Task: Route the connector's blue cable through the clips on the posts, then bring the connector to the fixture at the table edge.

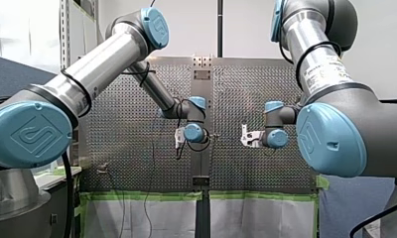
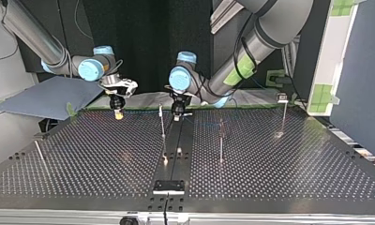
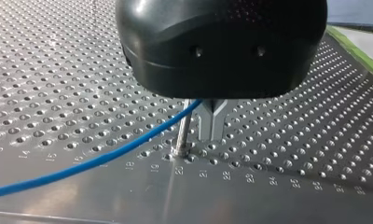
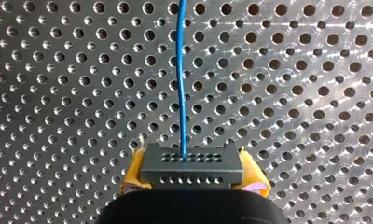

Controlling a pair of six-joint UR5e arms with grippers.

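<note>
Fingers on my left arm (image 3: 212,123) are pressed together over the worktop (image 3: 58,60), just beside a thin post (image 3: 183,130). Fingers on my right arm (image 4: 134,170) squeeze the connector (image 4: 191,165). Its blue cable (image 4: 182,84) runs ahead of them and up to the left ones; whether those pinch it, I cannot tell. A hard pull could yank the cable out or bend the post, I think.
</note>
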